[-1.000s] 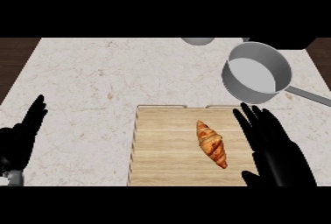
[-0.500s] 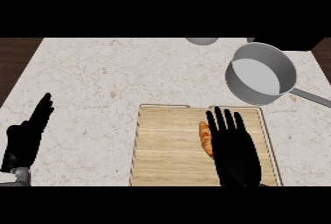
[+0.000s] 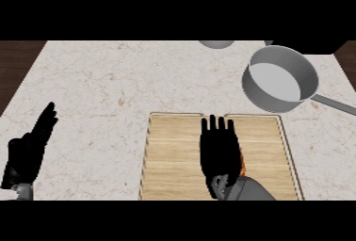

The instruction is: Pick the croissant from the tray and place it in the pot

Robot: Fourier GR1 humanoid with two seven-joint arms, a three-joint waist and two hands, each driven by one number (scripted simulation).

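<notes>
A: Right robot hand shown over the wooden tray, fingers straight, nothing grasped. Croissant beneath it, on the tray. Advice for the grasp?

B: Lower onto the pastry's middle, curl fingers and thumb around its width, lift level, then carry toward the steel pot, beyond the tray's far right corner.

A: Hidden or unclear?

B: Croissant almost wholly covered; only an orange sliver at the palm's right edge. Contact impossible to judge. Pot handle cut off at the frame edge. Left robot hand held open above the desk, left of the tray.
</notes>
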